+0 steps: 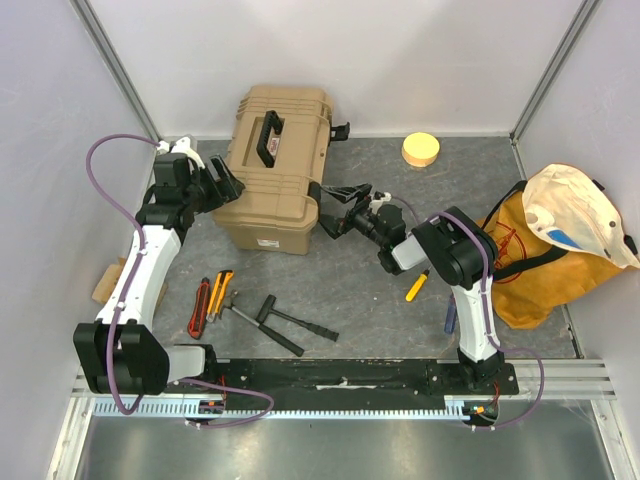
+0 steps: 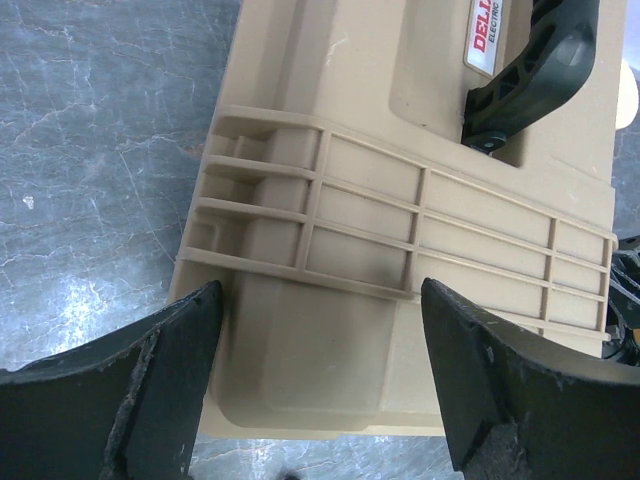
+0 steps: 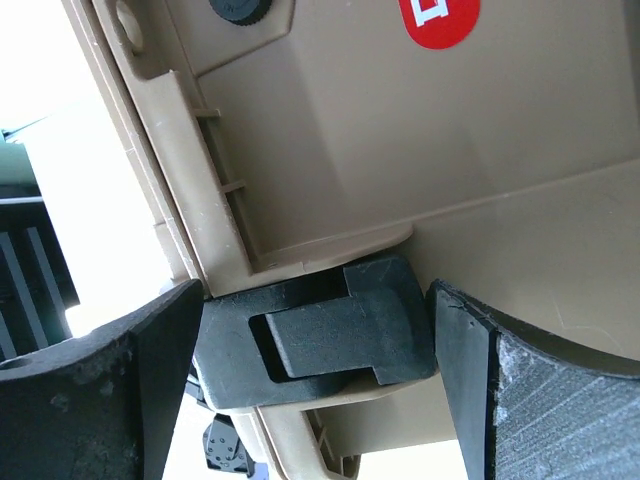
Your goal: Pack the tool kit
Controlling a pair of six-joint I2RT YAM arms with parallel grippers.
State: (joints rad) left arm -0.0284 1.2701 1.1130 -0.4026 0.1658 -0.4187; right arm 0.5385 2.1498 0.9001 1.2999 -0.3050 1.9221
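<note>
Right gripper (image 1: 331,210), jaws spread, straddles the latch (image 3: 330,340) on the right side of the toolbox (image 1: 275,170), seemingly not touching it, the latch lying lengthwise across the gap; left gripper (image 2: 320,330), likewise open, is at its left end.

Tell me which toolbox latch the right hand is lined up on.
The near latch, at the toolbox's front corner: it sits between the right hand's open fingers. The far latch, toward the back wall, stands free.

One toolbox (image 1: 275,170), one fabric bag (image 1: 545,265), one yellow disc (image 1: 421,149), roughly six hand tools (image 1: 198,310) (left ones overlap).
</note>
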